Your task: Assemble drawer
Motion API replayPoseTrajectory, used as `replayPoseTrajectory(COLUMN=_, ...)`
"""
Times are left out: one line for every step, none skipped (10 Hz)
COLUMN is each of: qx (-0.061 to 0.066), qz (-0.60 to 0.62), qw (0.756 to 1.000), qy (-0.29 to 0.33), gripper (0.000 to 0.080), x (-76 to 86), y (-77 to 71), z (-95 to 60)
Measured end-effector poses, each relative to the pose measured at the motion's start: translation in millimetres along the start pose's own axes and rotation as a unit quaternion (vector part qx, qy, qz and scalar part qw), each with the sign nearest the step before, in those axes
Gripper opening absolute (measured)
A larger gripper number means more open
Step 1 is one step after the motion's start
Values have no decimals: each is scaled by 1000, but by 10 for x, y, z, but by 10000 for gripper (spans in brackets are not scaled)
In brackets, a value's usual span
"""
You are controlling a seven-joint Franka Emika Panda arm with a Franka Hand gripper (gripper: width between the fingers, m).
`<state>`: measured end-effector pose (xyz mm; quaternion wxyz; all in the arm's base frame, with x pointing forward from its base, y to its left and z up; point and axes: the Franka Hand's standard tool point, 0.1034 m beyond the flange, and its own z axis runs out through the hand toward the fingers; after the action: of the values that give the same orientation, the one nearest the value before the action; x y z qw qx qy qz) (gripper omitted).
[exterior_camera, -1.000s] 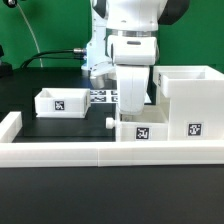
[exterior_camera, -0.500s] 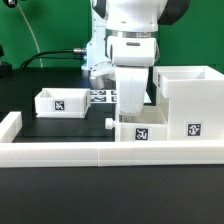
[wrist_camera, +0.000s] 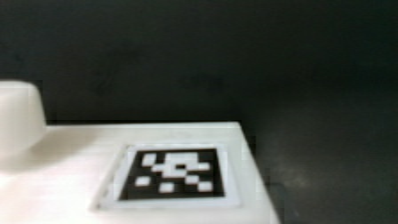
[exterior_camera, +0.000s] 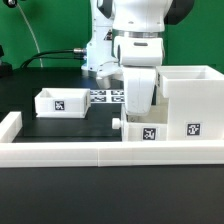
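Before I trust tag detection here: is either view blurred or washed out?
Wrist view: out of focus, the tag has smeared edges, no glare. Exterior view: sharp and evenly lit; the tray at its left is crisp, its pattern readable.

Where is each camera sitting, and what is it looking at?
Exterior view: off the arm, past the rail, facing across the table at the far tray, near tray, case and marker board; the arm and gripper show.
Wrist view: on the wrist, looking down at a white tagged part on the table; a white blob may be a finger, I cannot tell.
Shared: the black table, and probably the near tray.
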<state>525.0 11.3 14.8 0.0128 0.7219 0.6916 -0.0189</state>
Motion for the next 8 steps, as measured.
replayPoseTrajectory(qx=0, qz=0, qw=1000, qy=0, gripper=42, x=-1, y=0, z=0)
replayPoseTrajectory(qx=0, qz=0, qw=1000, qy=0, gripper=42, x=-3, y=0, z=1)
replayPoseTrajectory(qx=0, qz=2, qw=1000, qy=0, gripper=202, x=2, y=-2, z=0)
replayPoseTrajectory(qx=1, qz=3, qw=1000, qy=0, gripper=202, x=15, y=-3, z=-2)
replayPoseTrajectory(qx=0, qz=3, qw=1000, qy=0, gripper=339, x=18, y=2, z=-15)
replayPoseTrajectory(qx=-2, qz=4, qw=1000, qy=0, gripper=339, x=19, y=10, z=-32)
replayPoseTrajectory(qx=-1, qz=4, qw=1000, qy=-1, gripper=550, x=18, y=14, z=-68)
replayPoseTrajectory(qx=-3, qz=4, qw=1000, qy=-1, gripper=622, x=13, y=32, z=-123)
